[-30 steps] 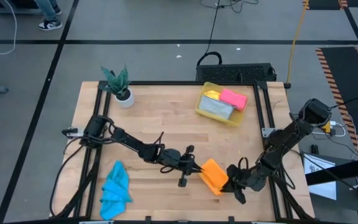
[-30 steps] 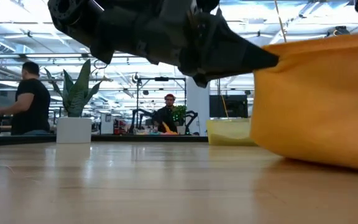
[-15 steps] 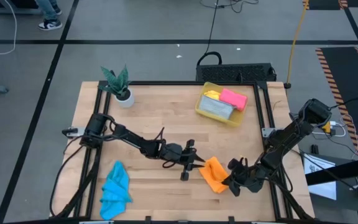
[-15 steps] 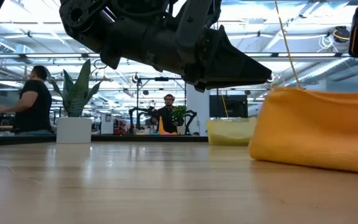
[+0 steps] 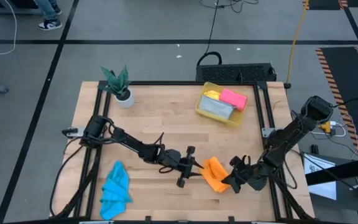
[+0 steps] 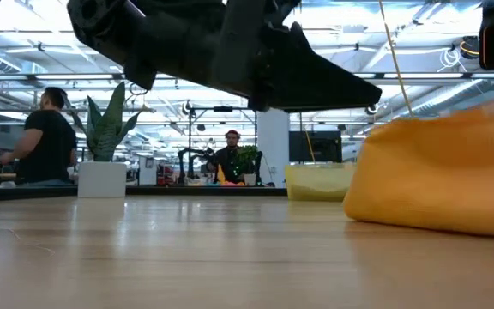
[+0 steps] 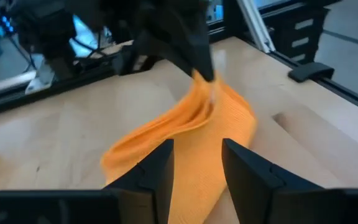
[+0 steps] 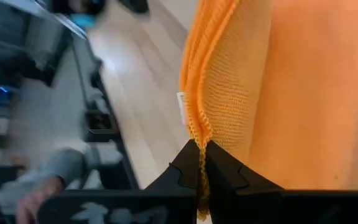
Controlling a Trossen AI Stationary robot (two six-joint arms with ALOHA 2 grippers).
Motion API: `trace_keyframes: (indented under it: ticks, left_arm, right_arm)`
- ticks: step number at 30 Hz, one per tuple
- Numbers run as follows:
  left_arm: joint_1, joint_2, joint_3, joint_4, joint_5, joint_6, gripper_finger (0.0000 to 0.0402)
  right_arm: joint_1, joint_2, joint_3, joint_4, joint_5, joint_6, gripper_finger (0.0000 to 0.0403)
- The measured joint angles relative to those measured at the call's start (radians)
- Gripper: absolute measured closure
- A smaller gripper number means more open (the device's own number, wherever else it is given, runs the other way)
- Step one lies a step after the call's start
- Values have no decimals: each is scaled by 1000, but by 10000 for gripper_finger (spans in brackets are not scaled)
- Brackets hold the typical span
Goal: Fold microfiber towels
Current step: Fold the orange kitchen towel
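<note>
An orange towel (image 5: 214, 173) lies bunched near the table's front edge, right of centre, its lower folds on the wood. My right gripper (image 5: 230, 182) is shut on its right end. My left gripper (image 5: 195, 168) stands open just left of the towel, its fingers (image 7: 157, 165) level and apart with the cloth (image 7: 185, 134) showing beyond the gap. A blue towel (image 5: 115, 190) lies crumpled at the front left. Pink (image 5: 234, 98), grey (image 5: 215, 109) and yellow (image 5: 211, 94) towels lie in a yellow bin (image 5: 200, 109). My right gripper pinches the orange towel's hemmed edge (image 8: 197, 124) between its two fingers (image 8: 185, 168), where several layers lie together at a corner (image 7: 205, 81). It comes slanting down from the table's right. That corner is raised, and the rest slopes down onto the table.
A potted plant (image 5: 120, 88) stands at the far left corner. The yellow bin sits at the far right. A black frame (image 5: 261, 118) runs round the table. People show in the room behind (image 6: 45, 137).
My left gripper has opened and let go of the orange towel's left end, which has dropped from its raised place onto the table. My right gripper has rolled at the wrist while staying shut on the cloth, whose right end has sunk a little.
</note>
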Motion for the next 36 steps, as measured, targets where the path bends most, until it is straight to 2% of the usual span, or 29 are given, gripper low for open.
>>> trace_keyframes:
  ticks: [2,7,18,27,32,36]
  left_arm:
    - [-12,0,0,1,0,27,265]
    - [-24,0,0,1,0,42,265]
    - [-23,0,0,1,-1,36,265]
    - [-23,0,0,-4,-2,35,266]
    - [-23,0,0,-7,-2,35,266]
    - [-23,0,0,-7,-2,34,266]
  right_arm:
    - [14,-33,0,3,43,0,401]
    - [53,-62,0,-14,74,51,401]
    - [111,-15,0,-151,44,223,401]
    - [157,-56,0,-171,53,250,401]
    - [186,-89,0,-295,85,299,401]
    - [194,-88,0,-430,15,368,400]
